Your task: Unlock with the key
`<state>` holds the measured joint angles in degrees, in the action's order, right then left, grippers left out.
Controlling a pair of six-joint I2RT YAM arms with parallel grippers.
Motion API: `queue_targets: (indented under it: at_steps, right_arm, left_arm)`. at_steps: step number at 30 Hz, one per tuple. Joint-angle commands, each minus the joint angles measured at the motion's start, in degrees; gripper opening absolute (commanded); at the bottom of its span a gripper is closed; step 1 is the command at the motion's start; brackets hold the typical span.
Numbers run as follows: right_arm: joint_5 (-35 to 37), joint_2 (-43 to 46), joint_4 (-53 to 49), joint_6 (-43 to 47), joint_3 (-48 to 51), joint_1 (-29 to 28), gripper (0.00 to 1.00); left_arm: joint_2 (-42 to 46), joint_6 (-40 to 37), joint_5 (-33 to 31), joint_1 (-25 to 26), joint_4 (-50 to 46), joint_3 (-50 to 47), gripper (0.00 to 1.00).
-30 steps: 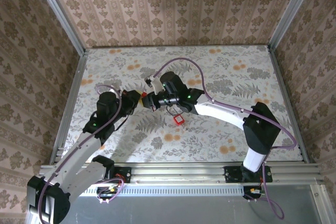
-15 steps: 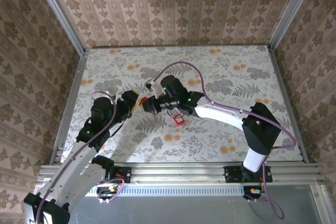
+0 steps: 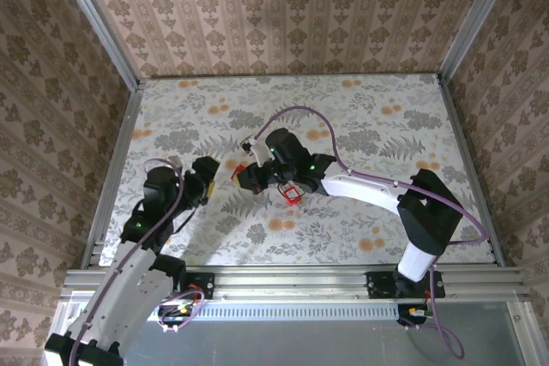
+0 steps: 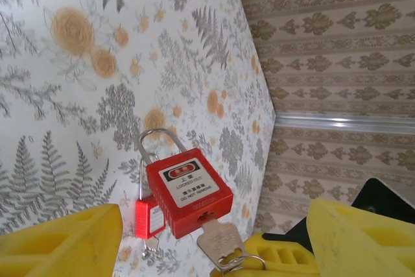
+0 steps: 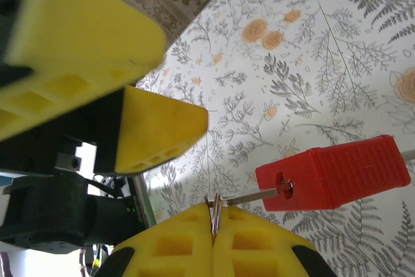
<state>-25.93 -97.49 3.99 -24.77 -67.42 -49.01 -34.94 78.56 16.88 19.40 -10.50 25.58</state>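
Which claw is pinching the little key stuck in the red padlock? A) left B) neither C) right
C: the right gripper is shut on the key, whose tip sits in the red padlock; the left gripper stands open, apart.

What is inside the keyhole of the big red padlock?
A key is pushed into the red padlock at its keyhole, its head pinched in the shut right claw. The blade's end inside the lock body is covered.
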Motion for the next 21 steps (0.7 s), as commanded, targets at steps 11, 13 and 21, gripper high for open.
queue_targets:
  at_steps: [11, 13, 21]
  right_arm:
    - [-3.4, 2.4, 4.8, 2.3, 0.8, -0.6, 0.00]
    - [-4.0, 2.2, 5.0, 2.6, 0.7, -0.9, 0.00]
    - [-5.4, 2.1, 3.6, 5.0, -0.5, -2.1, 0.00]
  left_arm:
    - [-2.9, 22.6, 10.1, 1.1, 18.7, -7.8, 0.86]
    - [-4.8, 24.5, 10.5, 1.4, 22.6, -8.8, 0.88]
    - [-10.4, 25.3, 11.2, 2.3, 28.7, -8.7, 0.88]
